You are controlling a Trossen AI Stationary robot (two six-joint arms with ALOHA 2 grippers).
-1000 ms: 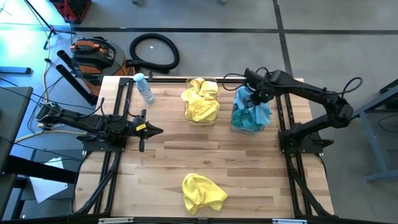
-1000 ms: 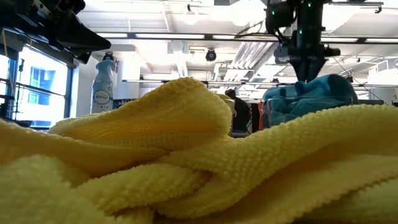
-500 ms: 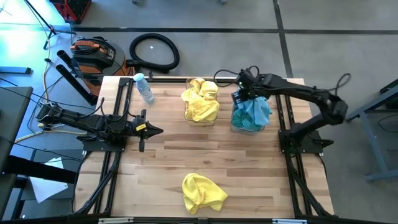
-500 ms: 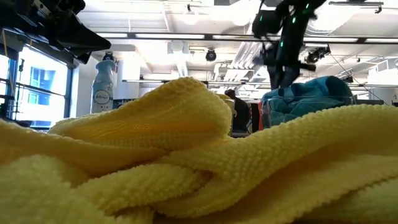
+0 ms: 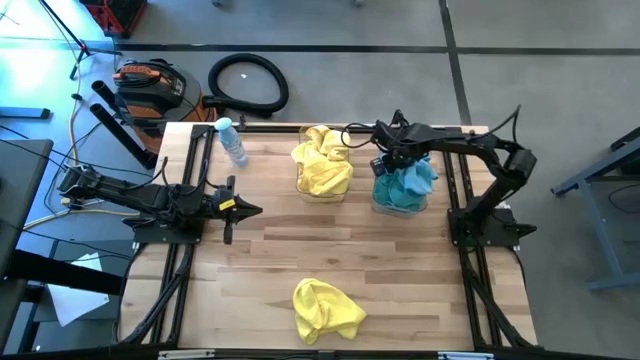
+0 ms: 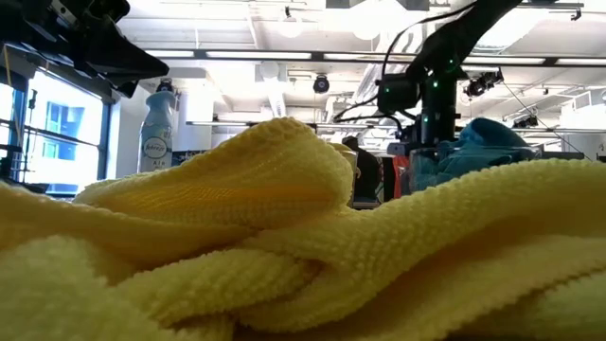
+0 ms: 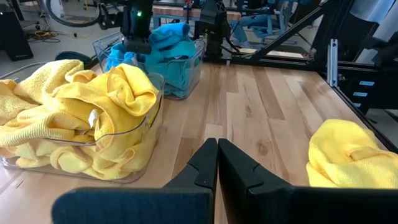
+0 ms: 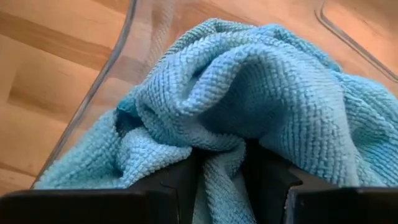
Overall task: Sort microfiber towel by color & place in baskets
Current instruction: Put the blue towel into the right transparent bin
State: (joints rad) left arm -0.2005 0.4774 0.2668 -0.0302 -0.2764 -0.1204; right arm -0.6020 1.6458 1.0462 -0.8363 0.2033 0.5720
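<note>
One yellow towel (image 5: 325, 308) lies crumpled near the table's near edge and fills the low view (image 6: 284, 246). More yellow towels (image 5: 322, 165) are piled in one clear basket (image 7: 155, 84). Teal towels (image 5: 405, 185) fill the other clear basket (image 7: 189, 71) to its right. My right gripper (image 5: 392, 160) points down into the left part of the teal pile and is part open around cloth there (image 8: 221, 163). My left gripper (image 5: 250, 209) hovers shut at the table's left side, apart from every towel (image 7: 216, 144). My right gripper has a fold of a teal towel (image 8: 219, 177) between its two fingers (image 8: 180, 180), coming from above and pointing down. The towel is bunched and slack and rests on the pile inside the basket. How many layers it holds I cannot tell.
A small bottle with a blue cap (image 5: 232, 140) stands at the far left of the table. Bare wood (image 5: 330, 235) spans the middle between the baskets and the loose yellow towel. Black frame rails run along both table sides.
My right gripper has moved toward the table's left across the teal basket, from over its middle to its left part, and its arm has folded in closer. The teal pile has stayed in the basket.
</note>
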